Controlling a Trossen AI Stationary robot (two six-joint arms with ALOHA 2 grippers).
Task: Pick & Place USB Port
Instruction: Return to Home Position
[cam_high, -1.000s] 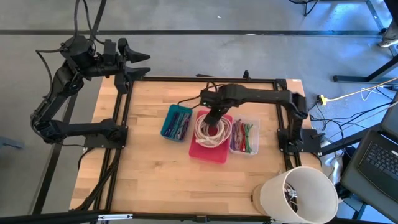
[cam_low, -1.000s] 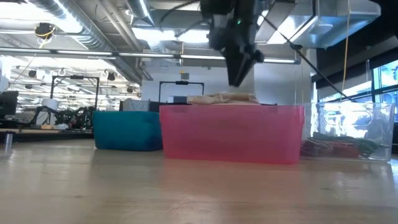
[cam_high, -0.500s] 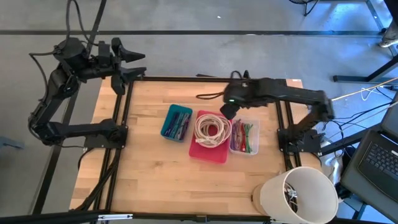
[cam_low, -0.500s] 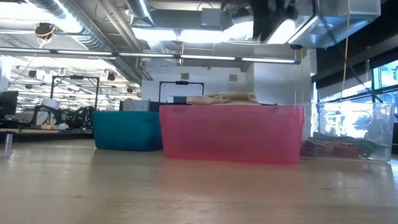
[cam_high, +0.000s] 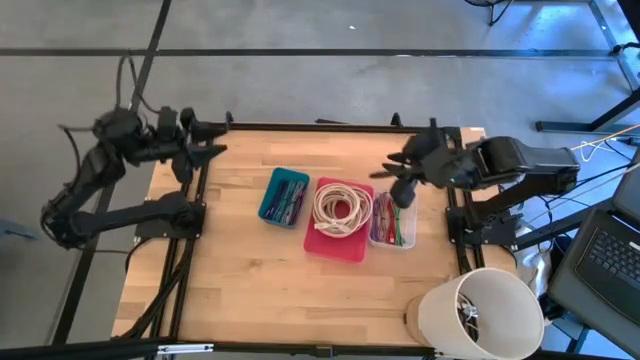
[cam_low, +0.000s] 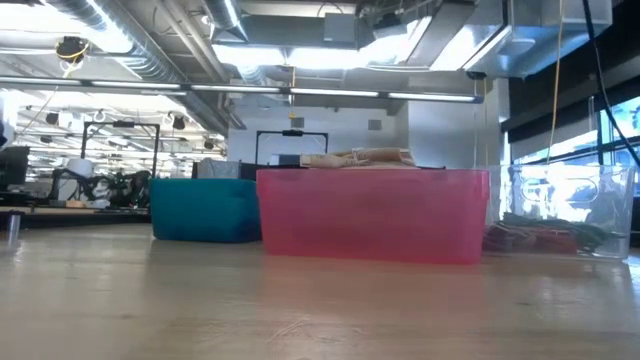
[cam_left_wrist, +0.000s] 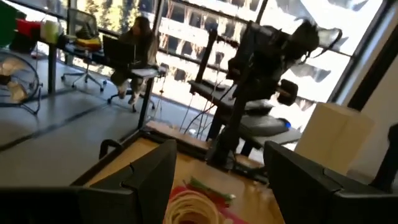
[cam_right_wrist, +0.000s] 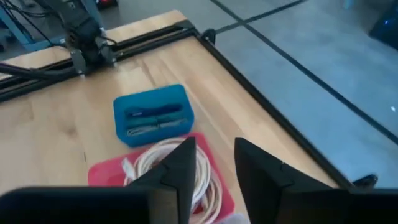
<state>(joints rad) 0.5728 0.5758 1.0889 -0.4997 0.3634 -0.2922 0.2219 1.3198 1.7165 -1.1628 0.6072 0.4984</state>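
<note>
The right gripper (cam_high: 392, 182) hangs with its fingers (cam_right_wrist: 179, 167) spread and nothing between them. It sits over the far end of the clear bin (cam_high: 396, 246), just beside the pink bin (cam_high: 333, 248). The level view across the desk (cam_high: 250, 290) shows no gripper at bin height, so it is likely well up. Its arm is folded toward its base at the desk's right edge.

The white cables (cam_high: 338, 208) lie coiled in the pink bin, heaped a little above its rim. Green and red cables (cam_high: 392, 220) lie in the clear bin, and the blue bin (cam_high: 265, 203) on the other side holds its own bundle. I see no cable loose on the desk, so the sorting looks finished.

The left gripper (cam_high: 208, 141) is coming down at the far left corner, its fingers also apart and holding nothing.

The step in hand seems to be the trip home. It calls for drawing the right arm back and up, clear of the bin rims and the heaped white coil.
</note>
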